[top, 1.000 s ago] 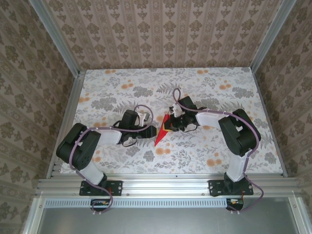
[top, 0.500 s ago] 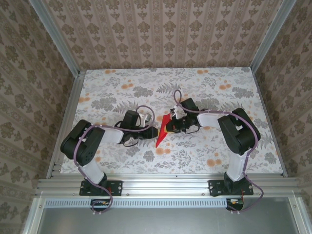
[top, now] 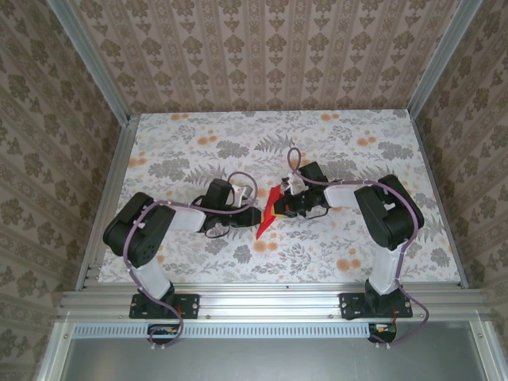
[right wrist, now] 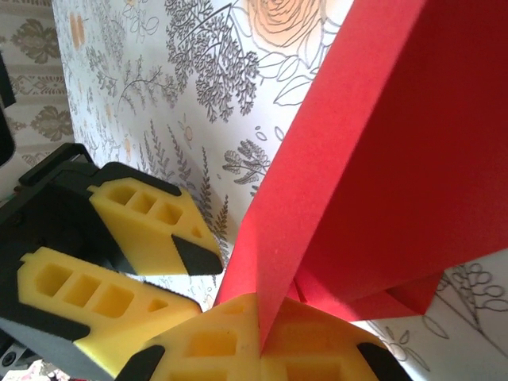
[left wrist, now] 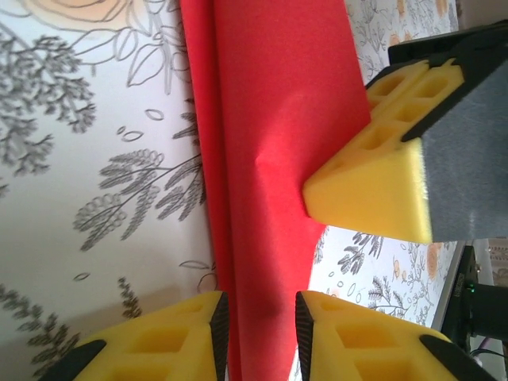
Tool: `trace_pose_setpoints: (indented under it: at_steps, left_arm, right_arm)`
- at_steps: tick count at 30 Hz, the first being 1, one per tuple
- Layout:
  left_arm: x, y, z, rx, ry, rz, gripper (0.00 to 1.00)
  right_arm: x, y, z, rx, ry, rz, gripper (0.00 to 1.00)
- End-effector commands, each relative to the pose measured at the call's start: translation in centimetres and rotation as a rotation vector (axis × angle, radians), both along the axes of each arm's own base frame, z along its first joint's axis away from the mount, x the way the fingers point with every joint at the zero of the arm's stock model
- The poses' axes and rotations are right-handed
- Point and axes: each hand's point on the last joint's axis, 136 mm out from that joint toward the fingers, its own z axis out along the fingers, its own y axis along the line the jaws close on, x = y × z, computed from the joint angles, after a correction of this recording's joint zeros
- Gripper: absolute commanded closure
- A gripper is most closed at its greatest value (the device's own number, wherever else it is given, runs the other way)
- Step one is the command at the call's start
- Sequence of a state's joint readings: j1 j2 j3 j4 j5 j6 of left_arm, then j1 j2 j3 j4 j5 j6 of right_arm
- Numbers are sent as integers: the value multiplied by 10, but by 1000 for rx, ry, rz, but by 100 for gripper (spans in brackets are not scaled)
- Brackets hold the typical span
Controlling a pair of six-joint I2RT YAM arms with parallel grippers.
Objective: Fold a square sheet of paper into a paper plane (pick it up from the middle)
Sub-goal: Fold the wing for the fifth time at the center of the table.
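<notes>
1. Right pincer (right wrist: 260,349) of mine is clamped on the paper plane (top: 267,216). In the right wrist view a folded red edge runs down into the seam where my two yellow pads meet.
2. My left pincer (left wrist: 260,317) has its jaws a little apart, one yellow pad on each side of the plane's long edge. A strip of red shows between them. I cannot tell whether either pad touches the paper.
3. The plane sits near the middle of the table (top: 357,147), about midway between the left and right edges. It is somewhat closer to the near edge than the far one, well away from every corner.
4. From above it is a narrow red dart. Its sharp tip aims at the near edge, slanting slightly left, and its wider end points toward the far edge. My two pincers face each other across it, left and right.
5. In the left wrist view one of my right fingers (left wrist: 365,182) rests on the red face, and the paper buckles faintly just beside its tip.
6. The right wrist view shows creased layers, with a small folded corner tucked under the large upper flap.
</notes>
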State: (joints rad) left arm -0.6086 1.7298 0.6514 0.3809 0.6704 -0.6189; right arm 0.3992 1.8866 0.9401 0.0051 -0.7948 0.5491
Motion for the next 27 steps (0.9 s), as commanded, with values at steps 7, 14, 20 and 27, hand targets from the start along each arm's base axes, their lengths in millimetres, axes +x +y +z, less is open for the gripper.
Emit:
trace_pose_setpoints:
  at_steps: [7, 14, 20, 27]
  left_arm:
    - [-8, -4, -8, 17, 25, -42, 75]
    - [-11, -4, -11, 10, 41, -39, 76]
    - [-14, -6, -14, 18, 46, -48, 76]
    - [-15, -9, -17, 66, 31, -62, 82]
  right_arm:
    - [3, -8, -13, 6, 23, -20, 100]
    - [6, -11, -17, 9, 33, -42, 99]
    - [9, -14, -19, 11, 40, -62, 94]
    - [10, -16, -23, -3, 51, -82, 87]
